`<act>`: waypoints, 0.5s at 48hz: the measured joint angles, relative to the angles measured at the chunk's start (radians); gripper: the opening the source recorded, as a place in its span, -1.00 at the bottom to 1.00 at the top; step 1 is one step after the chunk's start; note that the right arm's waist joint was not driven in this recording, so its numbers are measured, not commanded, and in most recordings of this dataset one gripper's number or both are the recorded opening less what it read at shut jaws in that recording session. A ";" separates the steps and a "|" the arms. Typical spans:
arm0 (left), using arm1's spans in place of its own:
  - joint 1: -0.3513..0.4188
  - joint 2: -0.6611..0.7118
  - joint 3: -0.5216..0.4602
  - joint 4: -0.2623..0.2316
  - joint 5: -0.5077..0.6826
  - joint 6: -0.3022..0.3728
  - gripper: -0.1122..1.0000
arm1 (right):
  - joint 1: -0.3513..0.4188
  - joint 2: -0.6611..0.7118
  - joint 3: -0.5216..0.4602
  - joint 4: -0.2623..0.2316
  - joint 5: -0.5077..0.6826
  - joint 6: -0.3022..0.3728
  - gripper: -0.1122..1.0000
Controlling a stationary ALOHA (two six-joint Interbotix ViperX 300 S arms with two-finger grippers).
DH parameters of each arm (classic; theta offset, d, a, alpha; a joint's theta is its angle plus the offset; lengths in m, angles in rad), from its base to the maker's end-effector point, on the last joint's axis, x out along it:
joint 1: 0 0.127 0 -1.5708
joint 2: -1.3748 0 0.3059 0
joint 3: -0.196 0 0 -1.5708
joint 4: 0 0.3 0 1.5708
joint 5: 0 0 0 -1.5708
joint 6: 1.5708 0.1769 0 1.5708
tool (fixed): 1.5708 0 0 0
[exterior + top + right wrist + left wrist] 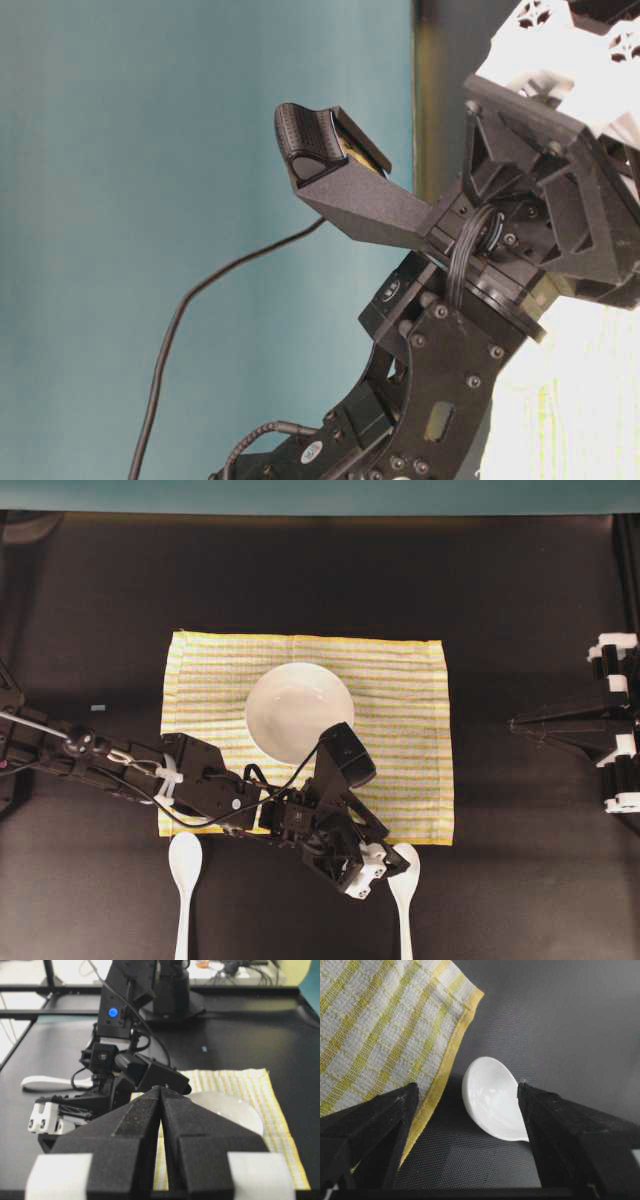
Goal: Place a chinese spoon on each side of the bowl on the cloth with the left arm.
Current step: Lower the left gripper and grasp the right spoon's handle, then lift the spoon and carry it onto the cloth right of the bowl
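The striped yellow cloth (400, 680) lies mid-table with the white bowl (298, 710) on it, left of its middle. Both chinese spoons rest on the dark table in front of the cloth, handles pointing at the front edge: one (185, 865) below the cloth's left corner, the other (405, 890) below its right part. My left gripper (392, 865) hangs over the right spoon's scoop (492, 1105). It (467, 1087) is open, one finger over the cloth's hem (440, 1080), the other at the scoop's rim. My right gripper (515, 723) is shut, empty, off the cloth's right side.
The left arm (200, 780) stretches in from the left edge across the cloth's front left corner, its wrist camera (345, 755) overlapping the bowl's near rim. From the right wrist view the shut gripper (161, 1089) points at the bowl (225, 1110).
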 measured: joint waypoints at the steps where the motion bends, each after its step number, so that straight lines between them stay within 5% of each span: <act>1: 0.002 0.000 0.000 0.000 0.003 0.000 0.56 | 0.000 0.000 0.000 0.000 0.002 0.000 -0.80; 10: 0.003 0.000 -0.002 -0.002 0.032 0.000 0.26 | 0.000 0.000 0.003 0.000 0.002 0.000 -0.80; 24: 0.008 0.000 -0.002 0.002 0.063 0.023 -0.59 | 0.000 0.000 0.003 -0.002 0.002 0.000 -0.80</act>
